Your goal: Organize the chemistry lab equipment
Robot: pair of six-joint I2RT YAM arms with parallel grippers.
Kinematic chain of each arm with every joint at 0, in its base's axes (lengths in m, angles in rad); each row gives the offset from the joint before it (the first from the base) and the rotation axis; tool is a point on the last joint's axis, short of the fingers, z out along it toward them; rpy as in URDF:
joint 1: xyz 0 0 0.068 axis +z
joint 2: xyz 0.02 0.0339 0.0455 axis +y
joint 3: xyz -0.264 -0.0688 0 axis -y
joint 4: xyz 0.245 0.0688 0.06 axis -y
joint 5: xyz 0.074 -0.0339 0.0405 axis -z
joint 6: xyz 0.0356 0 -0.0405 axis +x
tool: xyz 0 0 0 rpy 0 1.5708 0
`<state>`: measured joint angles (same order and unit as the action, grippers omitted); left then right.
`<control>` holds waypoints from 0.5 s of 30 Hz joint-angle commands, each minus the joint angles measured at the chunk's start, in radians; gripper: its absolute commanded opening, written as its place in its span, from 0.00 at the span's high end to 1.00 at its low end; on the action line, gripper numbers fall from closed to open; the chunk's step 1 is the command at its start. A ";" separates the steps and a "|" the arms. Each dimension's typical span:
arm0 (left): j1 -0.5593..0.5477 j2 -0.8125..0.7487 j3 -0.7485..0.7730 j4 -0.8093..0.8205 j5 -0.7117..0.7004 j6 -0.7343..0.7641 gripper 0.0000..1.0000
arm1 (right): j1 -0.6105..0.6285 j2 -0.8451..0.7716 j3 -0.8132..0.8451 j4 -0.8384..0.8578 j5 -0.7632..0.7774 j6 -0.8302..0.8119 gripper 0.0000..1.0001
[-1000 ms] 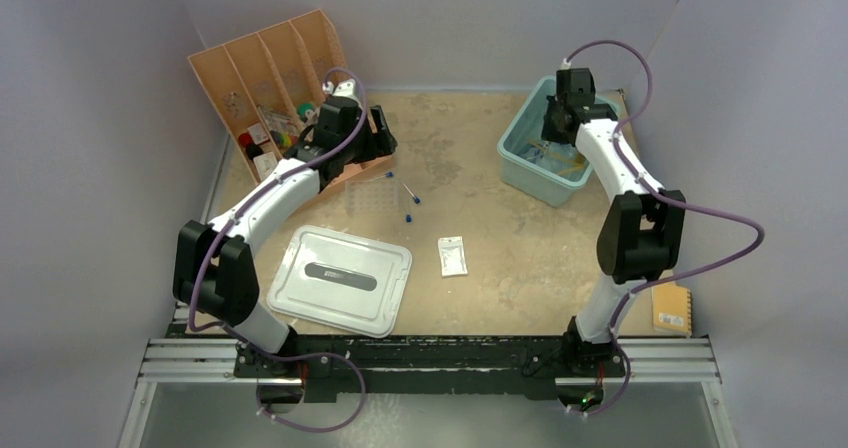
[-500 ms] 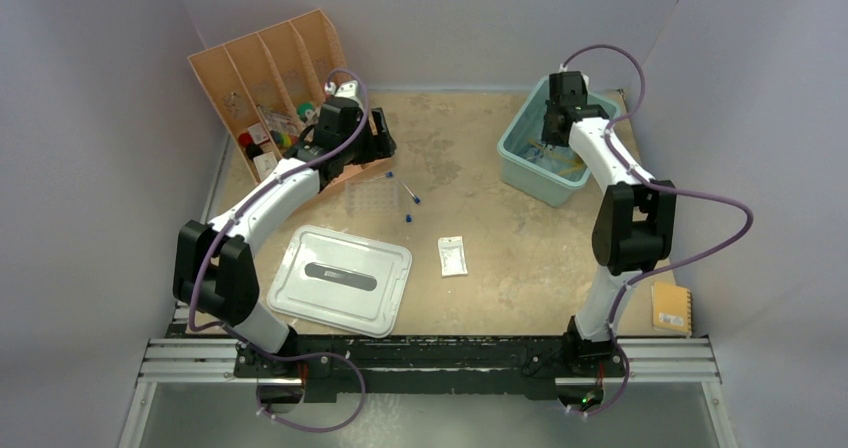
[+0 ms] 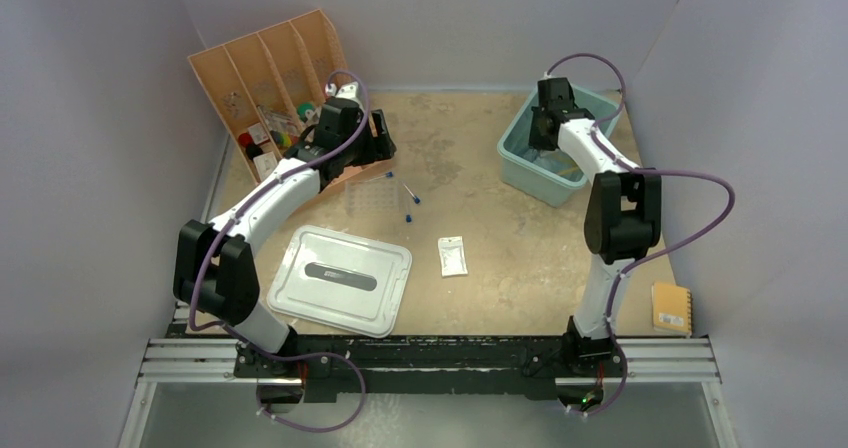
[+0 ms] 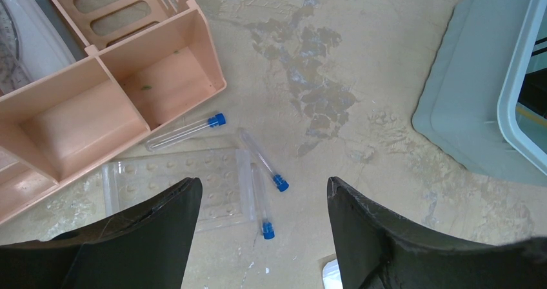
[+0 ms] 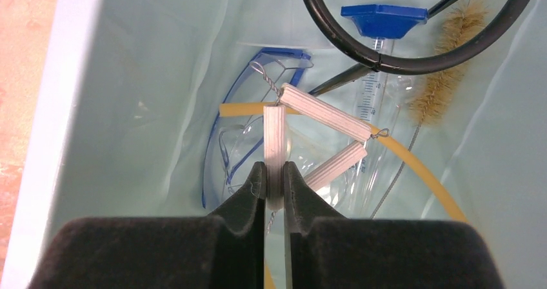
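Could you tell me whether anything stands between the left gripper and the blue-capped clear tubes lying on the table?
Nothing visible does: the open left gripper faces the blue-capped clear tubes with no object between them.

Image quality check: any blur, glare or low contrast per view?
Top external: even soft light, sharp, but the clear plastic tube rack nearly vanishes against the tan table. Left wrist: blue-capped thin tubes crisp; its black fingers underexposed, soft. Right wrist: white-sleeved wire triangle sharp; clear blue-rimmed goggles wash into the pale teal bin.
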<state>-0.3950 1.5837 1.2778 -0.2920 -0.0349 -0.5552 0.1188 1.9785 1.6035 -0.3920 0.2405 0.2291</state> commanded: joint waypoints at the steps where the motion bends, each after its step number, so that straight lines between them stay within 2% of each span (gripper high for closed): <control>1: -0.004 -0.034 0.005 0.027 -0.012 0.020 0.30 | 0.005 -0.009 0.025 0.042 -0.061 -0.010 0.89; 8: -0.004 -0.037 0.006 0.027 -0.014 0.017 0.30 | 0.005 -0.067 0.041 0.062 -0.119 -0.014 0.65; 15: -0.004 -0.047 -0.003 0.051 0.014 0.012 0.29 | 0.009 -0.125 0.094 0.004 -0.054 -0.004 0.60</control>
<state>-0.3950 1.5837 1.2778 -0.2943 -0.0368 -0.5556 0.1181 1.9488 1.6218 -0.3851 0.1650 0.2195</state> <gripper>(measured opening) 0.705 0.388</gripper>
